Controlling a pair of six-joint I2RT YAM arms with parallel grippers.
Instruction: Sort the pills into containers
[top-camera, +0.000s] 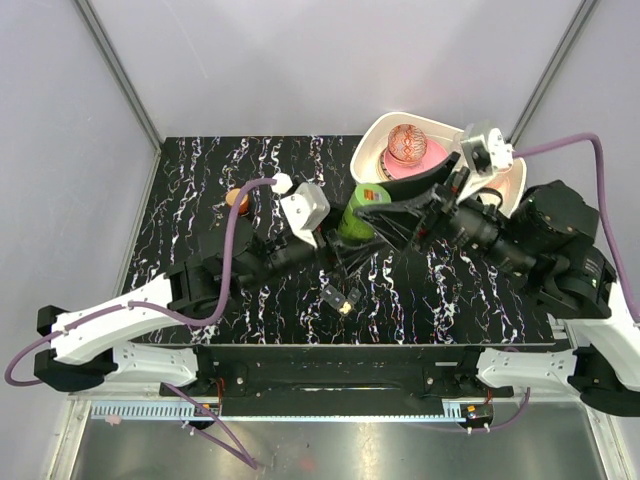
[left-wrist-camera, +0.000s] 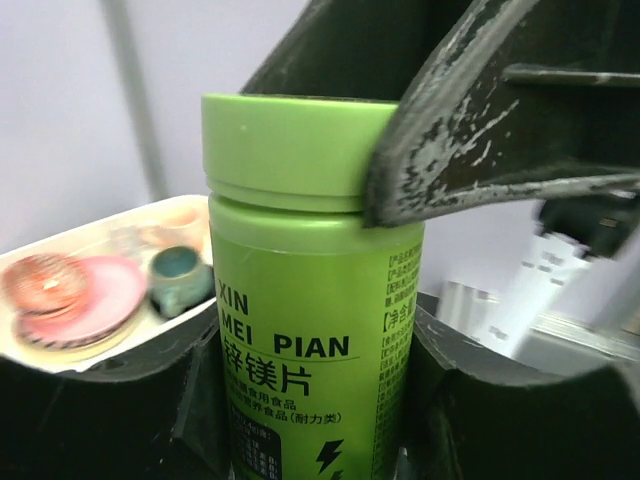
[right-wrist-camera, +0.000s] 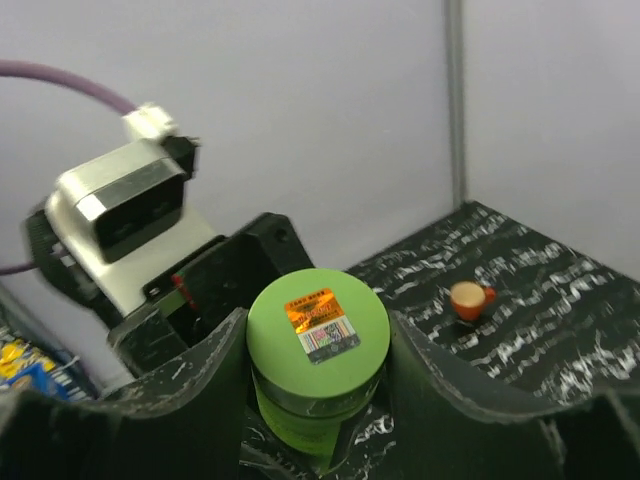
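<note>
A green pill bottle (top-camera: 362, 212) is held in the air above the black marbled table (top-camera: 450, 290). My left gripper (left-wrist-camera: 315, 400) is shut on the bottle's body (left-wrist-camera: 300, 300), one finger on each side of the label. From the right, my right gripper (right-wrist-camera: 318, 345) is shut on the green cap (right-wrist-camera: 318, 325), its fingers (right-wrist-camera: 450, 390) pressed against the cap's sides. The small dark pill box, the containers (top-camera: 334, 296), lies in front of the bottle near the table's front edge, with a pale speck (top-camera: 347, 307) beside it. No pills show clearly.
A small orange cup (top-camera: 237, 199) sits at the back left of the table, also seen as the cup (right-wrist-camera: 467, 298). A white tray (top-camera: 372, 150) at the back right holds a pink plate (top-camera: 430, 158) and a reddish ball (top-camera: 406, 142). Grey walls enclose the table.
</note>
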